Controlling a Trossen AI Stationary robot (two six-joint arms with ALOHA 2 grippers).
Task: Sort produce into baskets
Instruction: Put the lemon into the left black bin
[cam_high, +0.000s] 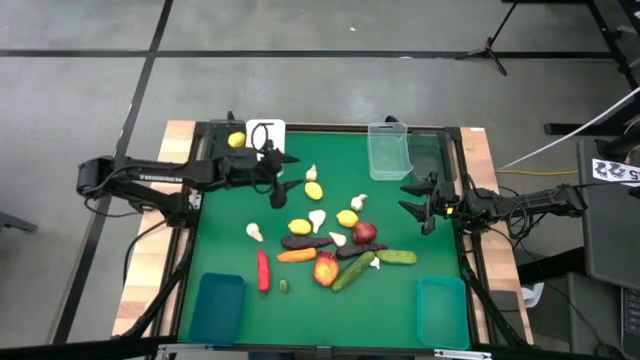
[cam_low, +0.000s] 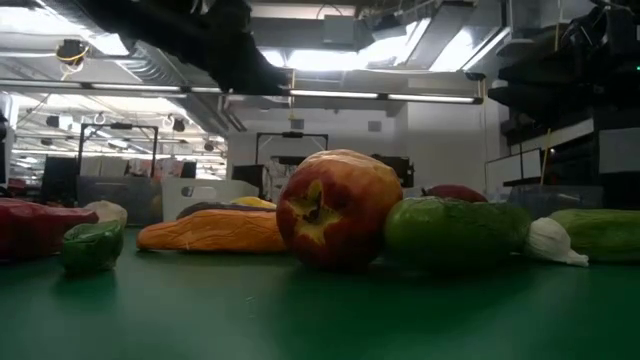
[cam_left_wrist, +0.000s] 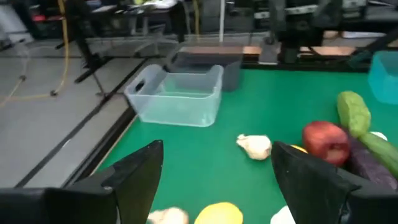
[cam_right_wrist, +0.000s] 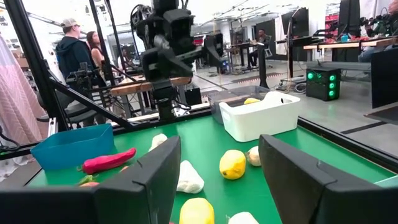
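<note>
The produce lies loose in the middle of the green mat: lemons (cam_high: 313, 190), garlic bulbs (cam_high: 317, 218), a red chili (cam_high: 263, 270), a carrot (cam_high: 296, 256), eggplants (cam_high: 302, 241), cucumbers (cam_high: 397, 257) and red fruits (cam_high: 364, 232). One lemon (cam_high: 236, 140) lies in a dark basket (cam_high: 222, 143) at the far left, beside the white basket (cam_high: 265, 133). My left gripper (cam_high: 283, 166) hovers open and empty by the white basket; its fingers (cam_left_wrist: 134, 177) stand wide apart. My right gripper (cam_high: 407, 197) waits open at the right, near the clear basket (cam_high: 390, 152).
Two teal baskets (cam_high: 217, 305) (cam_high: 442, 310) stand at the near corners. Another dark basket (cam_high: 432, 152) sits right of the clear one. Green mat shows between the produce and the near baskets. People stand beyond the table in the right wrist view (cam_right_wrist: 73, 53).
</note>
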